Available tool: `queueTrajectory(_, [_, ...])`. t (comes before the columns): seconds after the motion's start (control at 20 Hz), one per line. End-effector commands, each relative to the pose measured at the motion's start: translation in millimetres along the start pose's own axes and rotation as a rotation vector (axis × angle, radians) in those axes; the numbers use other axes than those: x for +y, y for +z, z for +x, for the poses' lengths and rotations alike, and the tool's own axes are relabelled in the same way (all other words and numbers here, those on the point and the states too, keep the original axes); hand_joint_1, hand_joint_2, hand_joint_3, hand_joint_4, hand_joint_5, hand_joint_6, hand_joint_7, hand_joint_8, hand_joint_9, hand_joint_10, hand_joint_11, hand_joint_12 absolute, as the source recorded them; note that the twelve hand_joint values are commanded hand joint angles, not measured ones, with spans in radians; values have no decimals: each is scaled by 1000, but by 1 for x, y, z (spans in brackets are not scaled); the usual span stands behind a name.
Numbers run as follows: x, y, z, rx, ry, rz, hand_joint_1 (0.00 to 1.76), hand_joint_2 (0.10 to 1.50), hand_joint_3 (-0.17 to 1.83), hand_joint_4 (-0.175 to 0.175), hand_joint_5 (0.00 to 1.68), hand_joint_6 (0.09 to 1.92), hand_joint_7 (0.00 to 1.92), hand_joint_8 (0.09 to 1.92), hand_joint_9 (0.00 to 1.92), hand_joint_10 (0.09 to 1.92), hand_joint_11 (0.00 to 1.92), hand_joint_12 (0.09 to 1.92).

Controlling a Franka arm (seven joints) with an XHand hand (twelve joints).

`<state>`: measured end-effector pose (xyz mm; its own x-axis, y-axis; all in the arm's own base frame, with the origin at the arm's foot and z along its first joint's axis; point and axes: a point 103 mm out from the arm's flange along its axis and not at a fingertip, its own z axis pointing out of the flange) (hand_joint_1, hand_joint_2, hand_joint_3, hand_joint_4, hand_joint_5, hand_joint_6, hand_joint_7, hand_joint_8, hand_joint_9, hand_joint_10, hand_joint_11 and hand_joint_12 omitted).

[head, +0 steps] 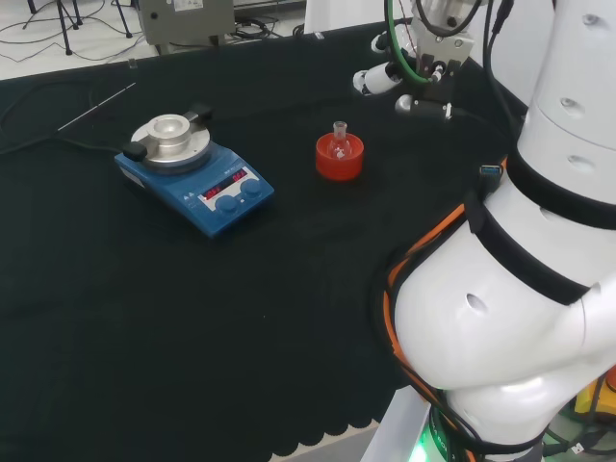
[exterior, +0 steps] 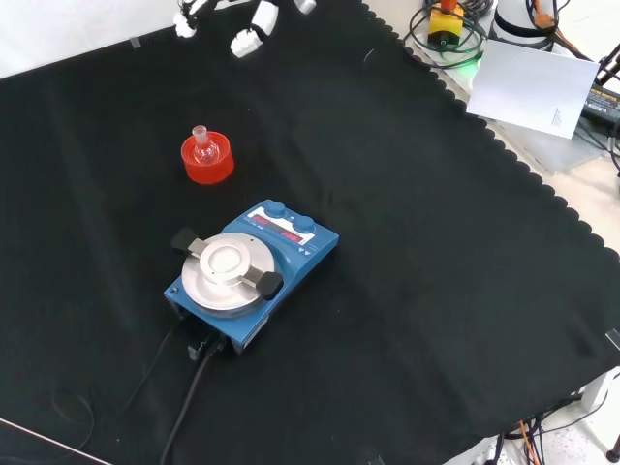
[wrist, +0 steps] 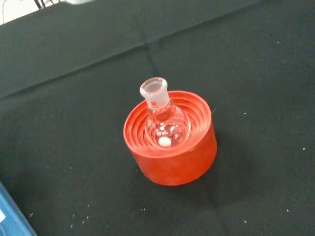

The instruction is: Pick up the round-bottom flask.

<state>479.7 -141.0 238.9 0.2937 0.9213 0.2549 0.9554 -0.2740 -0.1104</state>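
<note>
Round-bottom flask (wrist: 165, 123): small clear glass, upright in red ribbed stand (head: 340, 158) w/ neck up; stand stops it rolling. White bead inside.
Position: mid table (exterior: 436, 242), near blue hotplate (exterior: 254, 272), not touching.
Hand (head: 409, 82): above & apart from flask, holding nothing.
Fingers: look relaxed, partly spread; approach not done yet.

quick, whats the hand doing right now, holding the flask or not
Hand: open, fingers relaxed, holding nothing. It hangs above the cloth, apart from the round-bottom flask, which sits neck up in its red ribbed stand.
</note>
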Motion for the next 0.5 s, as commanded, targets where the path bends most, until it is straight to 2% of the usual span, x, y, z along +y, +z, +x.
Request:
queueTrajectory(0.05, [52,69,-3,107,-3,18,766,696,654,-19,499,87,181,624,356,673,1,1379])
queueTrajectory(0.5, [77,98,2,90,-19,35,754,645,640,-8,534,87,181,624,356,674,0,1378])
